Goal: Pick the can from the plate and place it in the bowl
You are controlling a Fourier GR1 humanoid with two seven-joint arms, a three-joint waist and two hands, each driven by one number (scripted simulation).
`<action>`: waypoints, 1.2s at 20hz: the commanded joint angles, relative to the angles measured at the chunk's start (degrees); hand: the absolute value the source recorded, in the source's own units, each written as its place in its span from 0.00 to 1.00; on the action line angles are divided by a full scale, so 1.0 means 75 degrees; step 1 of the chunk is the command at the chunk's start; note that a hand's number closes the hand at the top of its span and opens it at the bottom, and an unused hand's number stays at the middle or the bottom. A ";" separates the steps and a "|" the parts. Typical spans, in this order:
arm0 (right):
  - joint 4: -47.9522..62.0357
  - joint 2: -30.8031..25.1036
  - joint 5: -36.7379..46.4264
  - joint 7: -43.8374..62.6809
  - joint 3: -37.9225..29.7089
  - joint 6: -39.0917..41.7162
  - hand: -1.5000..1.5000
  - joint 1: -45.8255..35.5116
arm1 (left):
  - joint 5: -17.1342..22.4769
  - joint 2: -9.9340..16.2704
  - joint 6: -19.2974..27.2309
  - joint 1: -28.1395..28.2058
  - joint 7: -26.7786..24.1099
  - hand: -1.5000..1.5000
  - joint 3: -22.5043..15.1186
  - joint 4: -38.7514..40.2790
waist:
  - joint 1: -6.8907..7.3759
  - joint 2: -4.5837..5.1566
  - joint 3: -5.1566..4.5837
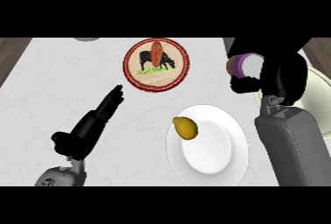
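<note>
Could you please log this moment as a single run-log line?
right hand: shut on can, just short of bowl | left hand: open, resting | white plate: holds yellow fruit

Single head view, looking steeply down at bench (65,87) from close above; forearms enter from lower edge; no second view to overlap.

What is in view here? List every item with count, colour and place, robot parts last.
can: one, purple with a pale end, upper right, in the right hand
bowl: one, cream, right edge, mostly hidden behind the right arm
white plate: one, lower centre-right
lemon-like fruit: one, yellow, on the white plate's left rim
decorated plate: one, red-rimmed, top centre
grey object: one, top edge, cut off
left hand: black, fingers straight, left
right hand: black, upper right
</note>
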 commanded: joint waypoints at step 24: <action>0.5847 -0.2095 -0.2179 -0.4695 -0.3088 -0.0980 0.00 -0.0464 | -0.0248 -0.0245 -0.0149 0.0085 -0.0209 0.50 -0.0098 0.0040 | 0.0166 0.0064 0.0011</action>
